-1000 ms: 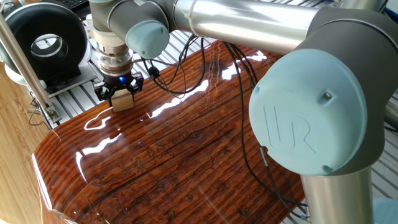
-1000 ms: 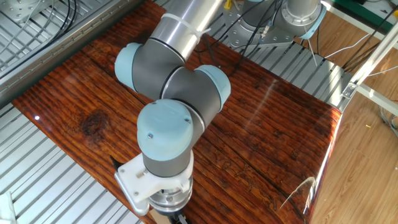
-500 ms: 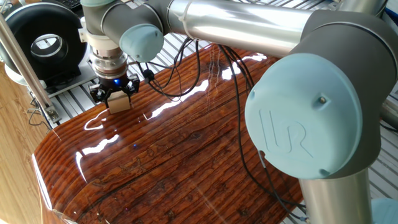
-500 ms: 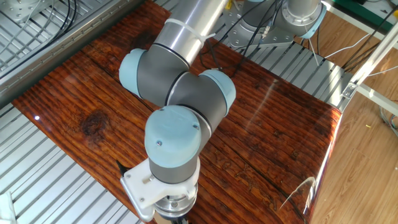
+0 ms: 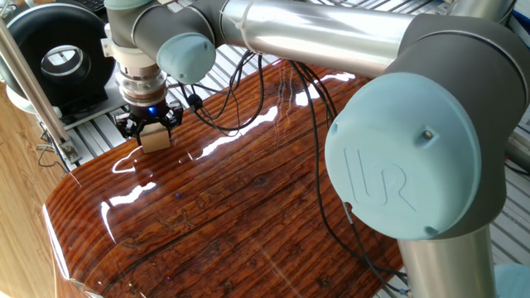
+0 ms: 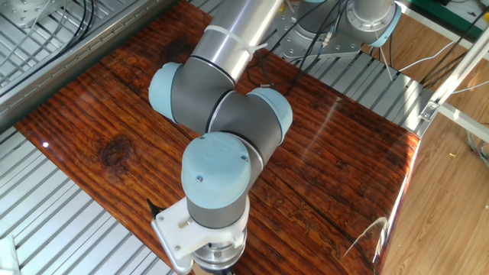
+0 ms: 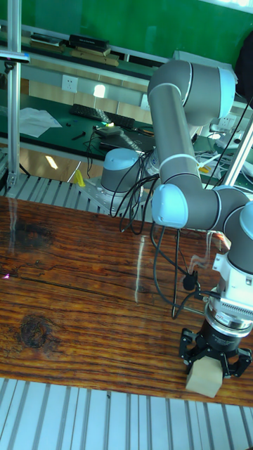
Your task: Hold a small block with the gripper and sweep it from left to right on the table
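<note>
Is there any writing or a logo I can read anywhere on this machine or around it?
"UR": raised logo on the pale-blue joint cap of the robot arm.
Papers on the bench behind, in the tall fixed view: too small to read.
Nothing readable on the small block or the table.

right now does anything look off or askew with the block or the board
Nothing stands out. The gripper is shut on the small block, which sits squarely between the fingers near the table edge. The board shows only glare and dark knots in the grain, no spill or damage.
</note>
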